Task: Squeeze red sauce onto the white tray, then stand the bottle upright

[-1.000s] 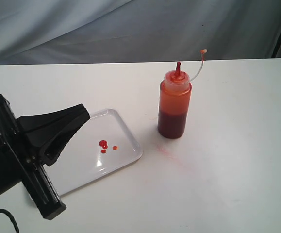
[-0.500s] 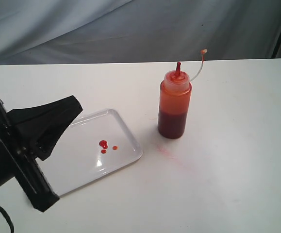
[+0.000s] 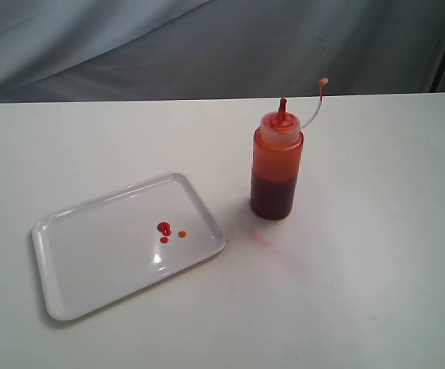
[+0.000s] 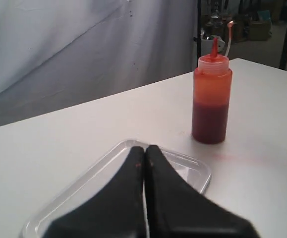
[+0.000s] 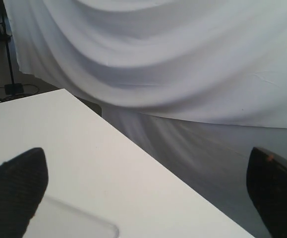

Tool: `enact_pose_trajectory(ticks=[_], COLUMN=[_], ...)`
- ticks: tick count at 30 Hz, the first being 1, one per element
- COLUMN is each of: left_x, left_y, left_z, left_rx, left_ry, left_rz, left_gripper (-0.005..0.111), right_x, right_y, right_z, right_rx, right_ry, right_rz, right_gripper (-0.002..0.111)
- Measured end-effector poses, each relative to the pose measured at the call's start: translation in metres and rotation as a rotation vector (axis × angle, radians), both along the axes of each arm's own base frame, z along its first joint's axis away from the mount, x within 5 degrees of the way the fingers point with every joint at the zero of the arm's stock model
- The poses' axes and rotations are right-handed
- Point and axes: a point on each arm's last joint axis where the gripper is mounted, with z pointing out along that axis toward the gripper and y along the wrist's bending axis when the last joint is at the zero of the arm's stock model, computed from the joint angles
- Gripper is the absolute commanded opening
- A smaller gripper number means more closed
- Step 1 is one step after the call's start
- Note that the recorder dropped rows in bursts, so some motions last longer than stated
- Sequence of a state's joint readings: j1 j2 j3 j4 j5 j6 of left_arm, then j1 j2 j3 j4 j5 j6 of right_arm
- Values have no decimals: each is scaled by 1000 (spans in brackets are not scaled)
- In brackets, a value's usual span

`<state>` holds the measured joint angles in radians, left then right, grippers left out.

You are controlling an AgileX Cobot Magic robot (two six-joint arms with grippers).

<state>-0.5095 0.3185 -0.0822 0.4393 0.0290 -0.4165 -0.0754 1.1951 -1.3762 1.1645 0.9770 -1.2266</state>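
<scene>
As seen from the exterior view, the bottle [image 3: 276, 169] stands upright on the surface [image 3: 376, 231], just beside the right corner of the white tray [image 3: 91, 265] but apart from it. A few small drops of red sauce [image 3: 164, 228] lie near the middle of the tray, and a faint pinkish stain [image 3: 264, 240] marks the surface between the two. The bottle's long axis is vertical; its nozzle [image 3: 282, 108] points straight up, uncapped, and the cap [image 3: 323, 81] hangs from a thin tether arching up and away from the tray. Only a dark sliver of a hand shows here, at the left edge, so I judge both steps done. Left wrist view: my left hand [image 4: 144, 148] is closed on nothing, its fingers pressed together over the near part of the tray, with the bottle [image 4: 211, 99] well beyond them. Sauce fills roughly the lower third to half. I expect the bottle to be light, bottom-weighted, smooth and soft-walled. I would take it around the mid-body, gently, since a hard pinch would push sauce out of the open nozzle. Right wrist view: my right hand [image 5: 145, 166] is spread wide open and empty above the surface near its edge, facing the grey cloth [image 5: 158, 59]; the bottle is not visible.
</scene>
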Motion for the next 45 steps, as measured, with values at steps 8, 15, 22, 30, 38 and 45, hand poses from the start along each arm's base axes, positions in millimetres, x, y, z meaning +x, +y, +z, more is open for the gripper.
enact_pose_trajectory(ticks=[8,15,22,30,38,45], left_x=[-16,-19,-20,-23,-22,-21], left_y=[20,35,50,60,56,47], left_z=[-26,-28,-28,-29,-30,-31], left_rx=[-48,-66,-99,-97,-76,-32], left_ry=[54,45,47,43,57,63], left_rz=[136,334,619,801,754,651], left_gripper=[0,0,0,0,0,0], right_x=[0,0,1,1,1,1], right_y=[0,0,0,0,-1,-1], right_z=[0,0,0,0,0,0], right_rx=[1,0,0,0,1,1], right_ry=[-2,-2,-3,-3,-5,-6], right_rz=[-4,-6,-7,-7,-11,-13], right_gripper=[105,105,105,105,105,105])
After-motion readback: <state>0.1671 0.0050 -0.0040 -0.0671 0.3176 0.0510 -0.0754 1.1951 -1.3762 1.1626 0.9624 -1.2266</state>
